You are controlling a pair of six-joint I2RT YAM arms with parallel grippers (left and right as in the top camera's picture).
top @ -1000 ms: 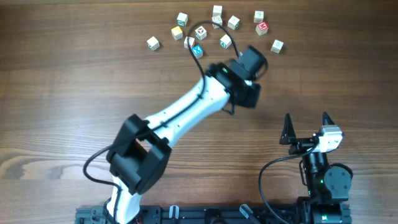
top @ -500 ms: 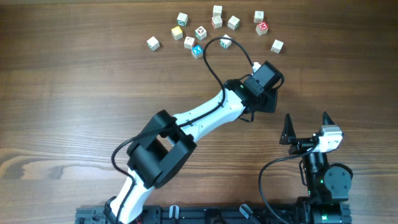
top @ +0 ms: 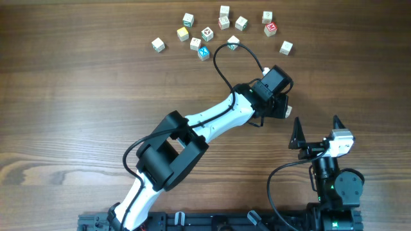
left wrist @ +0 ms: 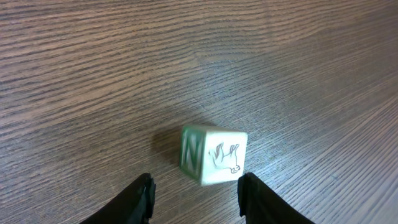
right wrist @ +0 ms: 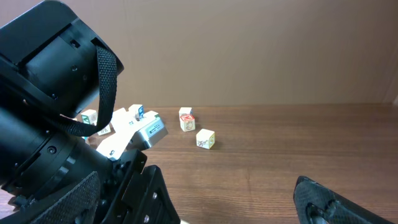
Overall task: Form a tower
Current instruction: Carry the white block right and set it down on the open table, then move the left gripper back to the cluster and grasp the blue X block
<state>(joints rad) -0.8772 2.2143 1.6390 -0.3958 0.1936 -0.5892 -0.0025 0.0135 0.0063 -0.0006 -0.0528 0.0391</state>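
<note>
A single pale wooden cube (left wrist: pixel 214 154) with a green letter on one face and an animal drawing on another sits on the table. My left gripper (left wrist: pixel 196 188) is open just behind it, a finger on either side and neither touching. From overhead, the left gripper (top: pixel 281 102) hangs right of the table's centre and covers the cube almost fully. My right gripper (top: pixel 316 127) stands open and empty close by on the near side, and the left arm's wrist fills the left of the right wrist view. The tower is out of view.
Several loose printed cubes (top: pixel 218 29) lie scattered at the far edge of the table; a few show in the right wrist view (right wrist: pixel 205 138). The left arm (top: pixel 205 125) stretches diagonally across the middle. Brown wood lies all round.
The left arm swung from beside the far cubes to the right and nearer, then stopped. Its jaws have parted, and the green-lettered cube now rests on the table. The right arm has not moved.
</note>
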